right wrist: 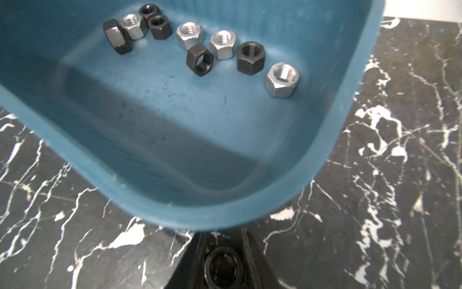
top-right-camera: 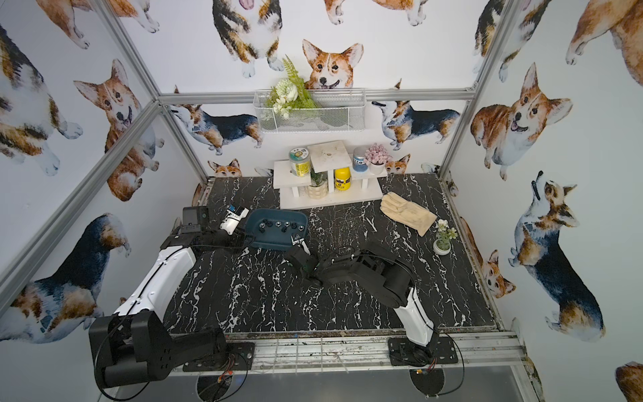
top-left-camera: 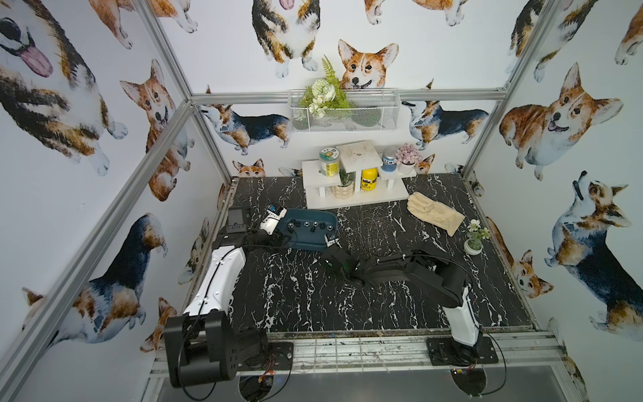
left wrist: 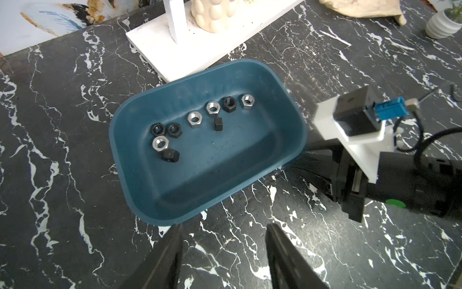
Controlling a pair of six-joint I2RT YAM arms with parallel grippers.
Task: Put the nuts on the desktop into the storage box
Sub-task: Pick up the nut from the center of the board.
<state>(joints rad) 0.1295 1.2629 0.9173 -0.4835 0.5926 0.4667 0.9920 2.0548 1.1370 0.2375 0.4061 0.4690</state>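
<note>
1. Right tool (right wrist: pixel 222 240) is clamped on a black nut (right wrist: pixel 222 268), dark and hard to make out, just outside the storage box (right wrist: pixel 225 140) corner.
2. Left tool (left wrist: pixel 225 226) gapes empty over the bench (left wrist: pixel 62 175).
3. Nine nuts (left wrist: pixel 195 119) lie inside the storage box.

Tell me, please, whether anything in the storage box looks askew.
Yes: one black nut stands on its edge in the storage box, and a second black nut tilts beside a silver nut; the rest lie flat.
</note>
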